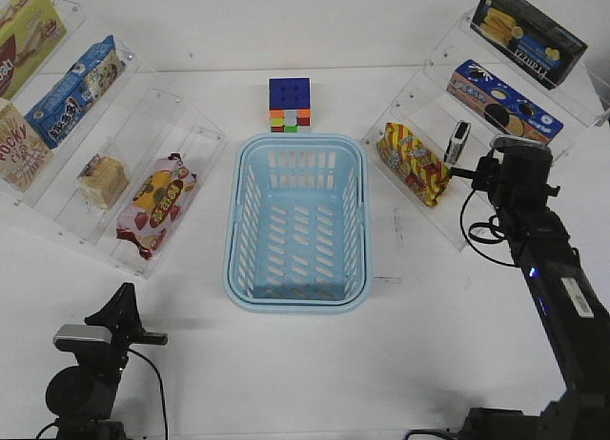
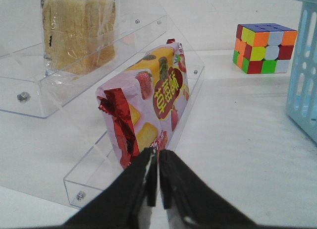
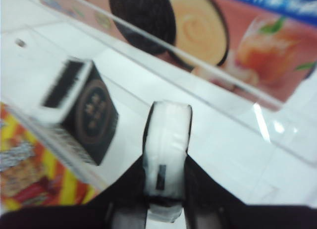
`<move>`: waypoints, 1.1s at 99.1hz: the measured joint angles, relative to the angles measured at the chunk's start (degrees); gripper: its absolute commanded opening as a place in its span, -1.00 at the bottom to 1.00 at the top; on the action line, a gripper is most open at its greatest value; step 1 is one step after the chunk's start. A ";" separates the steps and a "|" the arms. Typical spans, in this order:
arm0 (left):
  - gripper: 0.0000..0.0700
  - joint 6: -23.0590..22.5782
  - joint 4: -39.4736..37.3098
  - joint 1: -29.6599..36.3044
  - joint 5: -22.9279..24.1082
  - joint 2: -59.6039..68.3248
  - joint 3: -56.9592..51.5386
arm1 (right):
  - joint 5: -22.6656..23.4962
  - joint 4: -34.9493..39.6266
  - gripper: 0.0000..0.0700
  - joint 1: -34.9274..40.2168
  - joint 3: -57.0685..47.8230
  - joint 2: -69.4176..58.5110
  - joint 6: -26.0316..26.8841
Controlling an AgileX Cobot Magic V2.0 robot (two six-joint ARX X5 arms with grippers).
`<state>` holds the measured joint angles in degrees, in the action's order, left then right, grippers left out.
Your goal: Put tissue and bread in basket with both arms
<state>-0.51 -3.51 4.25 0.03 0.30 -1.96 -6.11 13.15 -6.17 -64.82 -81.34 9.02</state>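
Sitting mid-table, the basket [image 1: 297, 221] holds nothing, the bread [image 1: 103, 180], a tan slice in clear wrap, rests on the left shelf [image 1: 57, 204], the right gripper [image 3: 166, 189] pinches a black-and-white tissue [image 3: 167, 144] beside its twin [image 3: 79, 115], blurred, and the left gripper [image 2: 158, 177] is closed, empty.

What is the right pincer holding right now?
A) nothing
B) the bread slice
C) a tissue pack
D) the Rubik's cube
C: in the right wrist view the right pincer is clamped on a small black-and-white tissue pack, with a second tissue pack standing on the clear shelf beside it.
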 measured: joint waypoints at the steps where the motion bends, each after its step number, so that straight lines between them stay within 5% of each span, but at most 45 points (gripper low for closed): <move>1: -1.00 0.00 0.00 0.00 0.02 0.00 0.00 | 0.26 0.04 -1.00 0.02 0.00 0.59 -0.04; 18: -1.00 0.02 0.02 0.00 0.00 0.00 0.00 | 11.82 0.76 -1.00 2.58 -0.68 13.57 0.94; 39: -1.00 0.02 0.02 0.00 0.02 0.00 0.00 | 29.92 0.44 -1.00 15.61 -1.20 16.02 1.77; 49: -1.00 0.00 0.02 0.00 0.00 0.00 0.00 | 29.86 2.21 -0.92 23.74 -1.14 12.96 -0.11; 63: -1.00 0.00 0.00 0.00 0.02 0.00 0.00 | 27.80 3.21 -0.03 32.02 -1.03 9.20 -4.11; 70: -1.00 0.00 0.00 0.00 0.00 0.00 0.00 | 25.86 3.15 0.05 33.57 -1.01 8.00 -4.92; 82: -1.00 0.07 -0.02 0.00 0.00 0.00 0.00 | 23.91 0.92 -0.06 33.33 -0.98 7.76 -5.46; 96: -1.00 3.04 -0.17 0.00 0.00 0.00 0.00 | 18.86 0.76 -1.00 30.82 -0.96 10.62 -5.75; 109: -1.00 12.74 -2.16 0.00 0.00 0.00 0.00 | 13.92 4.33 -1.00 25.64 -0.68 17.29 -5.81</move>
<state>12.23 -5.67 4.25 0.03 0.30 -1.96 7.81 17.47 19.46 -65.49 -64.05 3.20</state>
